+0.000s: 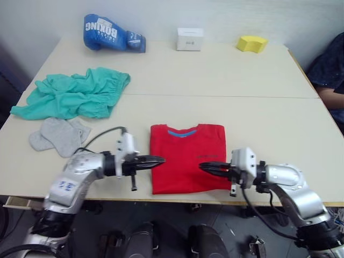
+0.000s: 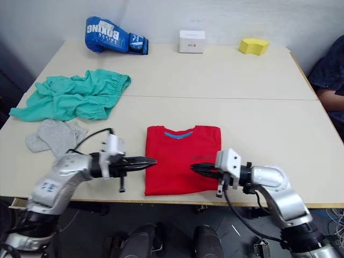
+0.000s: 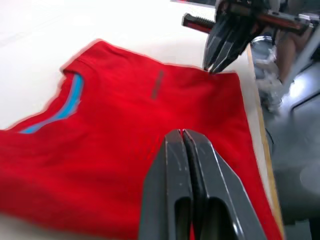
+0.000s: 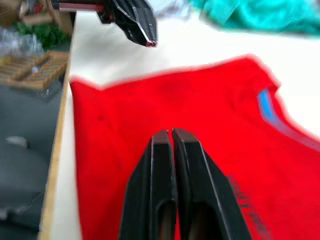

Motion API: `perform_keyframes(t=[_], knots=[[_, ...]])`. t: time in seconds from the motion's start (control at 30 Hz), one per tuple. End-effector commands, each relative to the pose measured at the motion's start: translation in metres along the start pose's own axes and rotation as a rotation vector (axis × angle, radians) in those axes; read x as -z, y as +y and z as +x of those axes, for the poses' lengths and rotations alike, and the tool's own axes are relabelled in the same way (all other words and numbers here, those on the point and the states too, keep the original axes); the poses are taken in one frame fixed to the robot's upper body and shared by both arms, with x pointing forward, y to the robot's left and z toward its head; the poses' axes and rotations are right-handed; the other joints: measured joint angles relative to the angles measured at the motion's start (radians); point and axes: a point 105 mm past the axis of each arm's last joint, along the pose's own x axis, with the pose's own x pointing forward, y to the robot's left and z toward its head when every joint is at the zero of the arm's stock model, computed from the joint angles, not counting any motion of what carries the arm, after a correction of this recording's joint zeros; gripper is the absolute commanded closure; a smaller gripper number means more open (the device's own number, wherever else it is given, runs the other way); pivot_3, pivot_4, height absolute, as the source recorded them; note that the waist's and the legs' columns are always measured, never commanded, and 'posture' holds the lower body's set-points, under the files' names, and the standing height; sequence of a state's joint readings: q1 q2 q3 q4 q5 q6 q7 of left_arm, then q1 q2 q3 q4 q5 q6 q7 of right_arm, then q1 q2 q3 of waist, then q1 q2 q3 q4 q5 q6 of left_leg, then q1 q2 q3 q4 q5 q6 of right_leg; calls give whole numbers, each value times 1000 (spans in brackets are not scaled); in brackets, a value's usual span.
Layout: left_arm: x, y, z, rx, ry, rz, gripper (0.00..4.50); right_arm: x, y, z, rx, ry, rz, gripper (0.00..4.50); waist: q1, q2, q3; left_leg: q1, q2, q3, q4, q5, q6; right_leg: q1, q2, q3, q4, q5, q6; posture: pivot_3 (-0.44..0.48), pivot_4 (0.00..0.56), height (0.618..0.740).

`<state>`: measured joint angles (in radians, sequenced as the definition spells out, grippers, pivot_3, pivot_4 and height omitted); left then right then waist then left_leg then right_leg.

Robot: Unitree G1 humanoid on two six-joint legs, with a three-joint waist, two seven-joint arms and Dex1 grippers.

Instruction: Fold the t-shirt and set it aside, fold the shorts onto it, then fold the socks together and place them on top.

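Observation:
The red t-shirt [image 1: 185, 158] lies folded into a rectangle at the table's near edge, its blue collar band facing the far side. My left gripper [image 1: 161, 159] is shut, with its tip over the shirt's left edge and nothing between its fingers [image 3: 175, 150]. My right gripper [image 1: 202, 166] is also shut, pointing at the left one from over the shirt's right half, and it holds no cloth. The teal shorts [image 1: 75, 94] lie crumpled at the left of the table. The grey socks [image 1: 59, 134] lie flat just in front of them.
A blue boxing glove [image 1: 110, 35], a white box [image 1: 190, 39] and a yellow block [image 1: 251, 43] stand along the table's far edge. A person's arm [image 1: 330, 75] shows at the right. The table [image 1: 242, 80] has bare room at the middle and right.

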<state>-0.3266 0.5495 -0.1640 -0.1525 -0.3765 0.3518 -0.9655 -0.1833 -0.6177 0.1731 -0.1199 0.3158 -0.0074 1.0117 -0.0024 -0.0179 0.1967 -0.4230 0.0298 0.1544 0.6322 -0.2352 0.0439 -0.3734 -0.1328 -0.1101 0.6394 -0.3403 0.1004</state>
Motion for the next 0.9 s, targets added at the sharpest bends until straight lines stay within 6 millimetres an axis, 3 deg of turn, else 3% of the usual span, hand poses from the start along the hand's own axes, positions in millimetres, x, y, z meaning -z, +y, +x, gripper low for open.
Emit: perform_keyframes(t=[0.03, 0.1, 0.27, 0.37, 0.47, 0.57, 0.63, 0.7, 0.8, 0.9], knots=[[14, 7, 15, -36, 68, 21, 4500, 18, -6, 5, 61, 36, -88, 4470, -1, 0, 0, 0, 0, 0, 1, 0, 0, 0, 0, 0, 1, 0, 0, 0, 150, 740], [29, 12, 17, -84, 153, 11, 4500, 31, -22, -8, 195, 53, -74, 4470, -1, 0, 0, 0, 0, 0, 1, 0, 0, 0, -1, 1, 2, 0, 0, 0, 150, 740], [56, 11, 7, -134, 258, -23, 4500, 54, -36, -34, 352, 127, -88, 4470, -2, -2, -3, 2, 1, -1, 2, 0, 0, 2, -2, 3, 3, 0, 0, 0, 150, 740], [54, 9, 5, -130, 194, -19, 4500, 47, -50, -41, 440, 100, -101, 4470, -3, -1, -8, 4, 1, -1, 1, 0, 0, 4, -3, 3, 3, 0, 0, 0, 150, 740], [47, 14, 3, -151, 133, 7, 4500, 25, -54, -35, 419, 21, -114, 4470, -5, -1, -8, 5, 2, -2, 0, 0, -1, 4, -3, 3, 3, 0, 0, 0, 150, 740], [28, 25, 0, -165, 44, 19, 4500, -11, -58, -18, 336, -101, -104, 4470, -11, -1, -8, 4, 2, -2, -1, 1, -1, 2, -3, 3, 3, 0, -1, 0, 150, 740], [18, 32, 0, -174, 12, 33, 4500, -22, -59, -7, 281, -122, -101, 4470, -14, -1, -8, 2, 2, -2, 0, 1, -1, 0, -3, 3, 4, 0, -1, 0, 150, 740], [12, 40, 3, -186, 0, 53, 4500, -24, -60, 7, 228, -108, -111, 4470, -14, -1, -8, 2, 2, -2, 0, 1, -1, 0, -3, 2, 4, 0, -1, 0, 150, 740], [15, 50, 11, -210, 23, 64, 4500, -11, -59, 28, 158, -58, -157, 4470, -11, -1, -8, 2, 1, -3, 0, 1, -1, 0, -2, 1, 4, 0, -1, 0, 150, 740], [18, 55, 18, -233, 33, 57, 4500, 5, -64, 38, 161, -21, -159, 4470, -11, -1, -8, 0, 0, -2, 0, 1, 0, 0, -2, 0, 4, 0, 0, 0, 150, 740]])
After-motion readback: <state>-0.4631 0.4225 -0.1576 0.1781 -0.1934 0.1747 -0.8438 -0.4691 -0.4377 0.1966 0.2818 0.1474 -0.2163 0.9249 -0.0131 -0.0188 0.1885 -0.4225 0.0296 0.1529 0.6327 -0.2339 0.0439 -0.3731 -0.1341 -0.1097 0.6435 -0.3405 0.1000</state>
